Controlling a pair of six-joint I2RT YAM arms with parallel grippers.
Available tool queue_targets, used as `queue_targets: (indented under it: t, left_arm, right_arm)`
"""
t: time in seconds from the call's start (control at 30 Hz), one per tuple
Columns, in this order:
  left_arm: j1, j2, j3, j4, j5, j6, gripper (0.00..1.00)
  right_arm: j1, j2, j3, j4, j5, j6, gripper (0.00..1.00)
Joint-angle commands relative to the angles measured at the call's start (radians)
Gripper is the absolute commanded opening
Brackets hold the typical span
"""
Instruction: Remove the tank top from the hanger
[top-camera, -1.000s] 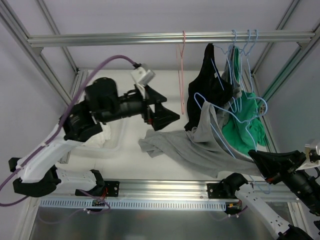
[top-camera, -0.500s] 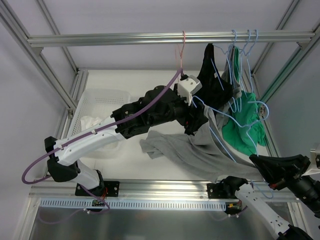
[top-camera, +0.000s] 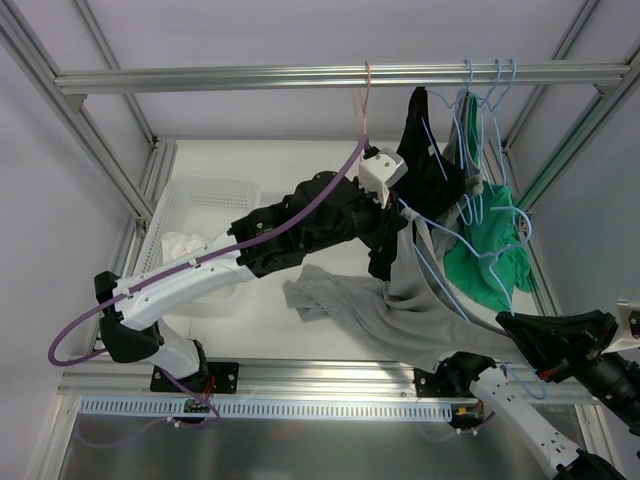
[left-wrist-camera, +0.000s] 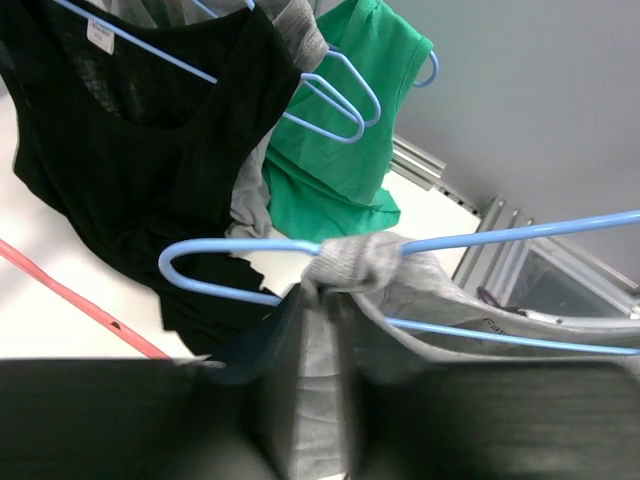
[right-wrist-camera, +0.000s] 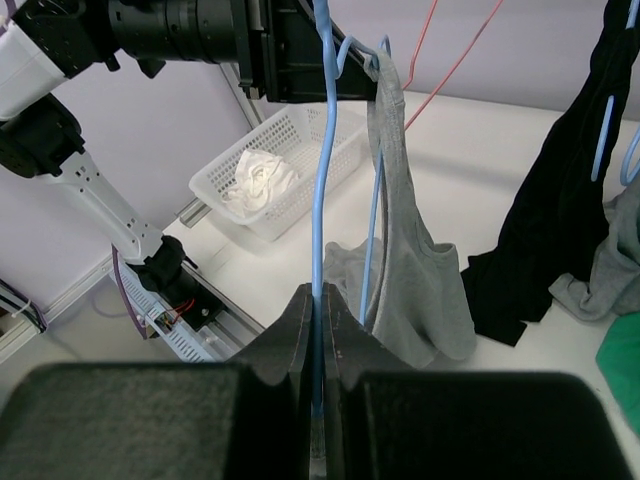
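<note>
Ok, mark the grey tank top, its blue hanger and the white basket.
grey tank top (top-camera: 400, 320), top view, body fabric
blue hanger (right-wrist-camera: 321, 150), right wrist view, straight wire
white basket (top-camera: 205, 188), top view, far wall

Aluminium rail (top-camera: 300, 77) overhead; white tabletop (top-camera: 262, 160); pale grey walls (top-camera: 300, 30); even diffuse light.

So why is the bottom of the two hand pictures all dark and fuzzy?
Left wrist view: the left pincer sits too close to the lens, so it blurs, while the grey tank top it pinches looks sharper. Right wrist view: same for the right pincer, shut on the blue hanger; the white basket is crisp. Top external view: sharp, evenly lit.
</note>
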Motion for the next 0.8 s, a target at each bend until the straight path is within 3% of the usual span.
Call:
queue_targets:
  t: [0.0,0.07,0.2,0.4,0.5,0.77]
  left_arm:
    - [-0.016,-0.004,0.040,0.061,0.010,0.012,0.12]
    - [-0.019,-0.003,0.040,0.064,0.010,0.012,0.00]
    - [-0.029,-0.020,0.030,0.069,-0.068,0.016,0.00]
    - [-0.036,-0.127,-0.071,0.072,-0.383,-0.064,0.00]
    - [-0.034,-0.170,-0.108,0.069,-0.465,-0.092,0.00]
    - [-0.036,-0.215,-0.145,0.069,-0.537,-0.121,0.00]
  right_arm:
    - [-0.006,0.000,-0.023,0.046,-0.032,0.023,0.00]
    - [-0.004,-0.006,-0.034,0.050,-0.032,0.025,0.00]
    - [-0.006,-0.016,-0.046,0.031,-0.029,-0.001,0.00]
    - [-0.004,-0.058,-0.083,-0.022,-0.043,-0.015,0.00]
    - [-0.004,-0.082,-0.086,-0.023,-0.087,-0.044,0.00]
    - [-0.006,-0.135,-0.044,-0.009,-0.225,-0.109,0.00]
